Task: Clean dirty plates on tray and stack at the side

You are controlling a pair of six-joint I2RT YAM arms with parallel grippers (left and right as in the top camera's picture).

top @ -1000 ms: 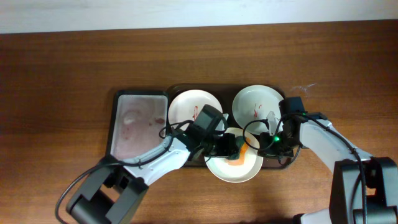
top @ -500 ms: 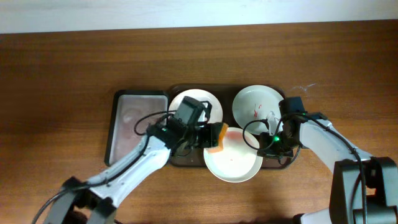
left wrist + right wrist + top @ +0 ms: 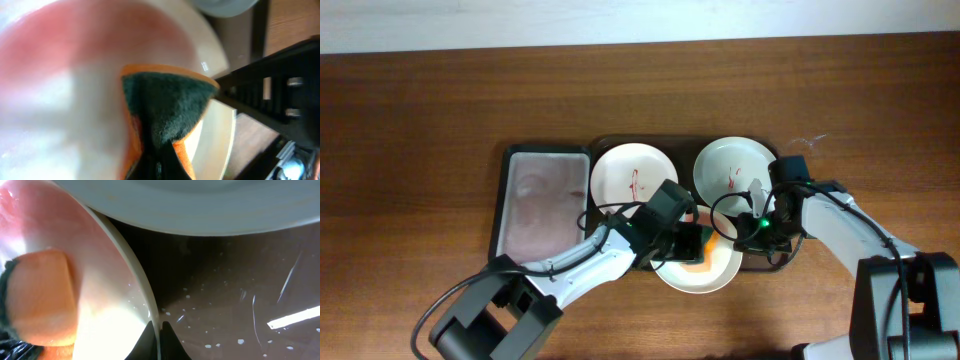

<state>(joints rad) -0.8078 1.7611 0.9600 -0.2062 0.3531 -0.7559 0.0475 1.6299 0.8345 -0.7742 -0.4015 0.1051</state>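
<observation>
The dark brown tray (image 3: 682, 152) lies on the table with two plates flat in its far half, a white one (image 3: 633, 172) at left and a pale green one (image 3: 735, 168) at right, each marked with a red squiggle. The third plate (image 3: 712, 275) overhangs the front rim. The right end effector (image 3: 738, 239) pinches its right edge, and the left end effector (image 3: 692, 243) presses a sponge (image 3: 698, 252) onto it.
</observation>
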